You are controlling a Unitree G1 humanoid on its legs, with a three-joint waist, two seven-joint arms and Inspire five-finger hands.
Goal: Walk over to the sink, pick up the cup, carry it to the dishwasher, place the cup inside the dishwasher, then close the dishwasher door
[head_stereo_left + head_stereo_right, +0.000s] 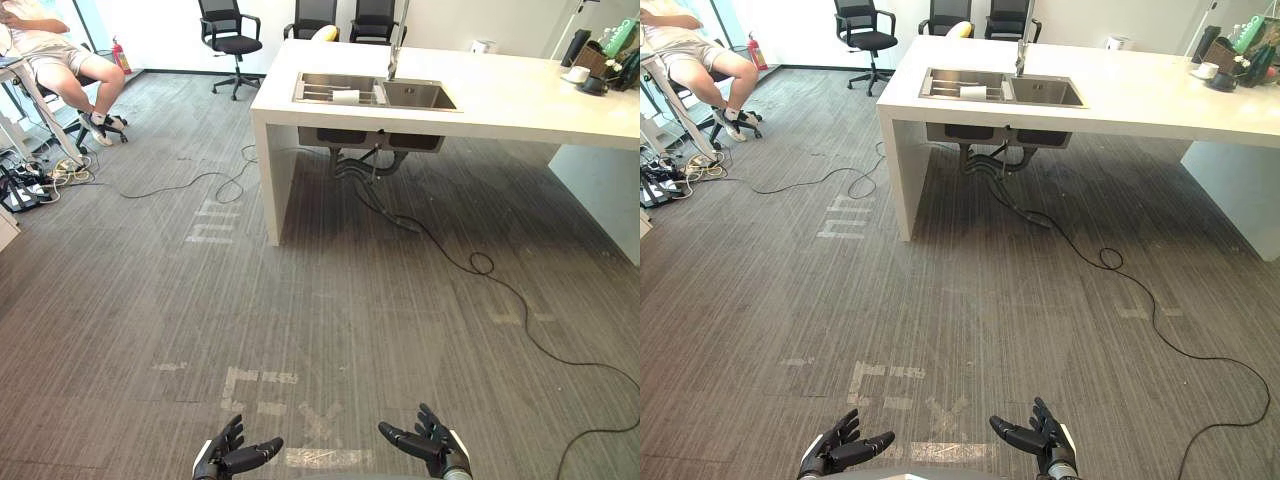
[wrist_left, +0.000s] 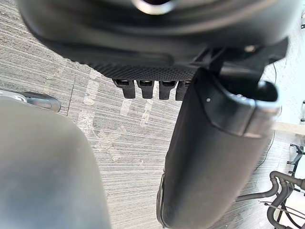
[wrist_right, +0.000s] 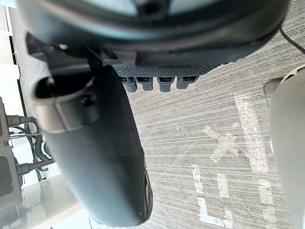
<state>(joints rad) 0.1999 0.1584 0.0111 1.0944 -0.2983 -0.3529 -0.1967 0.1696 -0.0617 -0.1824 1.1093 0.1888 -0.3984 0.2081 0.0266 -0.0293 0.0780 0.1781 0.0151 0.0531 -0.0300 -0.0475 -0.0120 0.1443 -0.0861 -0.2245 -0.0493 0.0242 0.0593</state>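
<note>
The cup [image 1: 345, 96] lies in the sink [image 1: 415, 96] of the tabletop [image 1: 520, 100], well apart from the left robot hand [image 1: 228, 456] and right robot hand [image 1: 434, 445], both with fingers spread and empty, low over the floor [image 1: 350, 300].

Left hand [image 1: 232, 455]: low and out front, palm turned toward the other hand. Its fingers [image 2: 145, 88] are spread, relaxed and near straight. Its thumb [image 2: 209, 157] stands out apart from them, pointing across at the right hand. Nothing in its grasp.

Right hand [image 1: 435, 447]: level with the left, well apart from it, palm facing it. Its fingers [image 3: 157, 84] are loosely extended in a row, its thumb [image 3: 95, 152] held clear of them and pointing at the left hand. Holds nothing. The two hands mirror each other.
</note>
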